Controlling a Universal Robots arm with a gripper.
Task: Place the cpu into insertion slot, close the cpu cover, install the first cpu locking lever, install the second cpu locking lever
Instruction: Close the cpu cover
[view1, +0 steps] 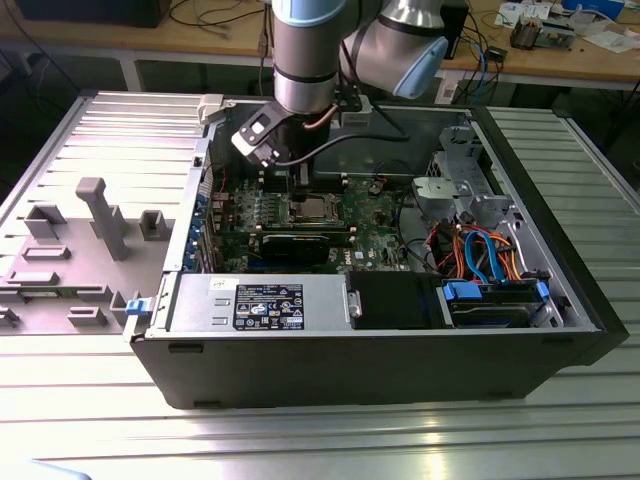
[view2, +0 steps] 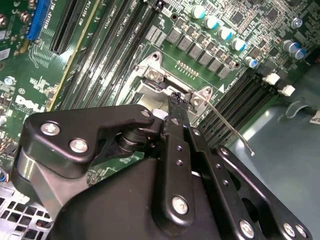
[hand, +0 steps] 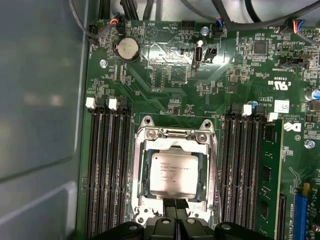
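- On the table (view1: 300, 440) an open computer case (view1: 400, 370) is seen, with the arm reaching into it
- In the first wrist view, beside the long memory slots (hand: 107, 165), the cpu (hand: 172, 172) is seated in the insertion slot (hand: 206, 125); the cpu cover (hand: 138, 170) appears folded down around it
- The gripper (hand: 176, 206) is poised at the cpu's edge, fingertips pressed together, nothing pinched
- In the second wrist view a thin locking lever (view2: 230, 127) is seen standing free, just beside the gripper; the first lever step is judged to be in hand, and a push down and under its catch is called for
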